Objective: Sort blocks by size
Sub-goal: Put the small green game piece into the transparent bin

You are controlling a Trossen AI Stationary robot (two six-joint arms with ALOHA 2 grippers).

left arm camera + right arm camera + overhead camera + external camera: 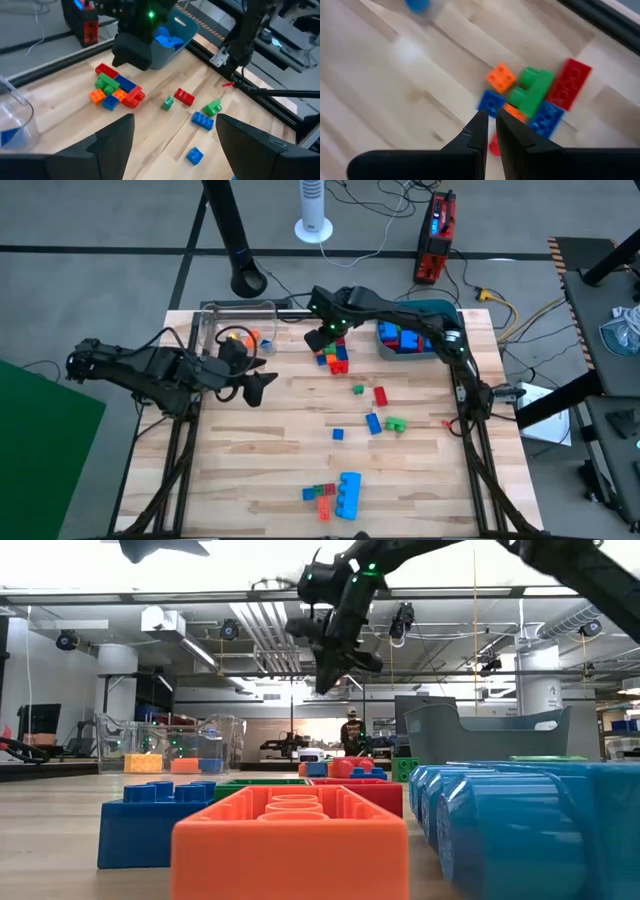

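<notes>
Mid-sort: reaching for the next pick from the pile (336,358) near the tub (430,312). Right tool (322,337) hanging above the pile's edge, fingers pressed nearly together, nothing pinched. Directly below in the right wrist view: orange block (501,76), green (532,91), red (571,83), blue (491,100). Next move calls for spreading, then dropping onto one block. Left tool (252,383) spread wide, empty, beside the clear box (212,330). More blocks (372,408) scattered mid-worktop (250,470).

Coloured studded blocks (336,358) scattered on table, clustered near back, some front
</notes>
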